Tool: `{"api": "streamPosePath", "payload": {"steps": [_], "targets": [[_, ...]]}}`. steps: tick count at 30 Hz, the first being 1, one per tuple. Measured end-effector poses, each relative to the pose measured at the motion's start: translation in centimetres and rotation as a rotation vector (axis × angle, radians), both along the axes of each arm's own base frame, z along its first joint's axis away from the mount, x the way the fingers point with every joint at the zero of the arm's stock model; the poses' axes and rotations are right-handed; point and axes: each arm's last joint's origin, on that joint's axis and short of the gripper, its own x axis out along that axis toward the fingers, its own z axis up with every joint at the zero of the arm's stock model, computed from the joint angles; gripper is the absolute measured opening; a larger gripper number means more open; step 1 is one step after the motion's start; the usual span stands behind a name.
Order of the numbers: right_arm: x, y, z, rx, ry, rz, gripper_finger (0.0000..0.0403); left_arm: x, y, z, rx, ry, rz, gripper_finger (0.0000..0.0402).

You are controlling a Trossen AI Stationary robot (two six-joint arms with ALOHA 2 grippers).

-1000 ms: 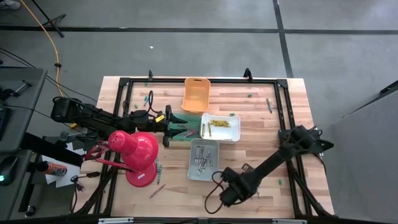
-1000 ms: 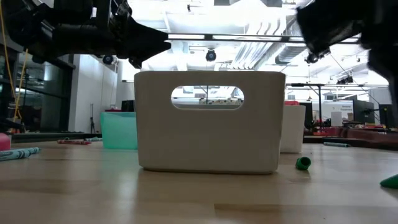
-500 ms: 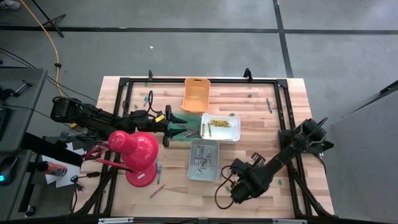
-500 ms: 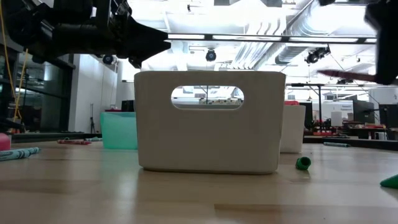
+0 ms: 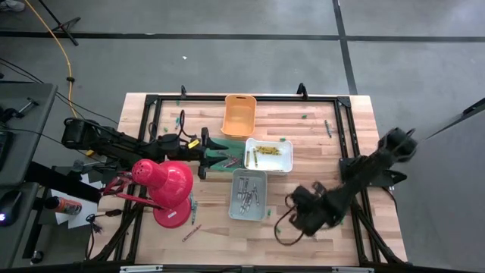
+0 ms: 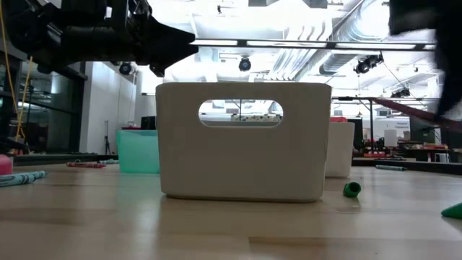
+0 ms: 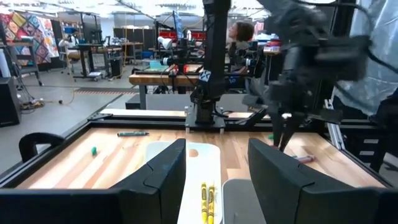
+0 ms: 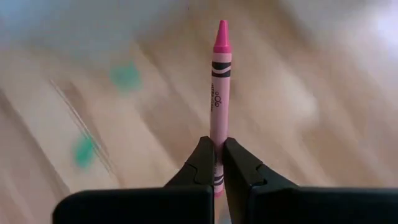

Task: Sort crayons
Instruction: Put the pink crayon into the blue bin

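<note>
On the pale wooden table (image 5: 303, 152) four plastic bins sit near the middle: an orange bin (image 5: 239, 115) toward the far edge, a white bin (image 5: 269, 155) holding yellow crayons (image 5: 265, 149), a grey bin (image 5: 248, 194) with a handful of grey crayons (image 5: 245, 197), and a green bin (image 5: 222, 158) partly covered by the left arm.

The right gripper (image 8: 215, 163) hangs above the table's near right part, beside the grey bin. Its jaws are closed tight on a pink crayon (image 8: 219, 93) with a paper wrapper, pinched near its blunt end so that the pointed tip sticks straight out beyond the fingers.

The left gripper (image 7: 211, 168) rests over the green bin, pointing at the white bin, its jaws partly open with nothing between them.

A red desk lamp (image 5: 165, 189) stands at the table's near left. A few loose crayons lie scattered on the wood: one just beside the lamp's base (image 5: 191, 232) and one by the far right rail (image 5: 327, 127). Small green specks (image 8: 84, 151) dot the wood.
</note>
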Motion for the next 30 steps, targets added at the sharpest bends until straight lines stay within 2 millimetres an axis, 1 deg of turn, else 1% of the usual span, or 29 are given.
{"api": "streamPosePath", "payload": {"steps": [3,5,7,10,12,14,17,19,22,30], "targets": [[0.3,-2.0,0.5,-0.082,-0.267,0.061,0.0,0.0,0.0,0.0,0.019,-0.004,0.001,0.0158],[1.0,-3.5,0.8,-0.147,-0.415,0.102,0.0,0.0,0.0,0.1,0.037,-0.008,0.002,0.0158],[2.1,-5.3,0.9,-0.218,-0.526,0.15,0.0,0.0,0.0,0.1,0.047,-0.007,0.003,0.0158],[3.7,-8.2,0.8,-0.327,-0.672,0.231,0.0,0.1,0.0,0.2,0.053,-0.01,0.003,0.0158],[4.4,-10.1,0.9,-0.397,-0.751,0.296,0.0,0.2,0.0,0.4,0.053,-0.019,0.003,0.0158],[5.0,-11.9,1.2,-0.459,-0.82,0.362,0.0,0.3,0.0,0.6,0.054,-0.026,0.004,0.0158],[5.5,-13.9,2.0,-0.517,-0.907,0.439,0.0,0.5,0.0,0.9,0.055,-0.037,0.003,0.0158],[5.7,-14.8,2.3,-0.524,-0.943,0.48,0.0,0.6,0.0,1.2,0.055,-0.044,0.003,0.0158],[6.0,-15.7,2.8,-0.531,-0.967,0.512,0.0,0.7,0.0,1.4,0.053,-0.053,0.003,0.0158],[6.0,-16.1,2.9,-0.555,-0.967,0.524,0.0,0.7,0.0,1.3,0.003,-0.045,-0.001,0.0158]]}}
